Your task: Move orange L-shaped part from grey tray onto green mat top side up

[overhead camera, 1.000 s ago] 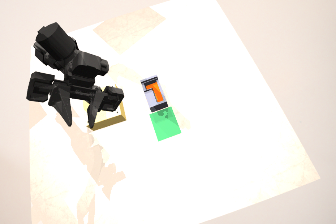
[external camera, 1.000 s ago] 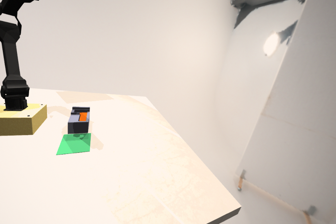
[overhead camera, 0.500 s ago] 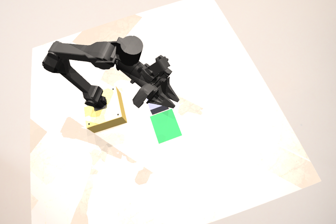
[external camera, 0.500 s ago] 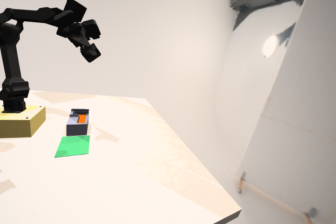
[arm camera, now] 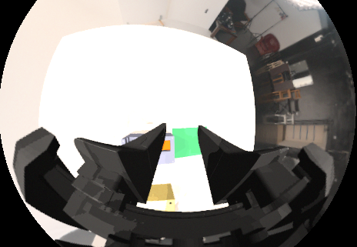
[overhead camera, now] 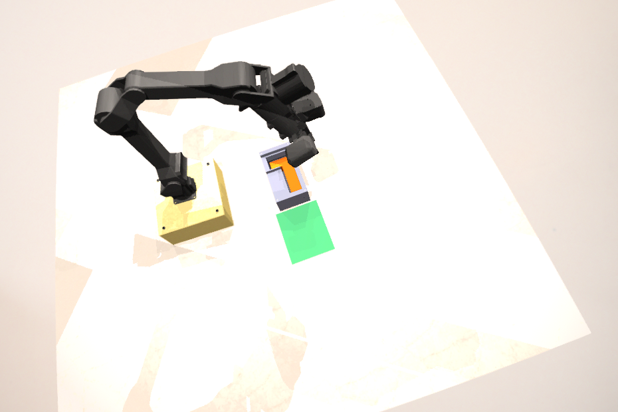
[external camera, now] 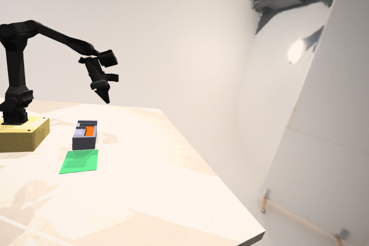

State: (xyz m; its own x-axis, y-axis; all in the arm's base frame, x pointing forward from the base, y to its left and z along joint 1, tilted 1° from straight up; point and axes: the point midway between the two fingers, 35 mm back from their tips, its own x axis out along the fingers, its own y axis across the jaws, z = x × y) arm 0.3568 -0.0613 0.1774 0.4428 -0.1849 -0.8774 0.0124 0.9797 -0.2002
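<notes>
The orange L-shaped part lies flush in its pocket in the grey tray. Its L-shaped end is at the tray's far side. The green mat lies flat on the table, right against the tray's near end, with nothing on it. My gripper hangs well above the tray's far end and points down. Its fingers are partly open, with a clear gap and nothing between them.
The arm stands on a yellow block to the left of the tray. The pale table top reaches far to the right and to the front. A white panel leans beyond the table's right edge.
</notes>
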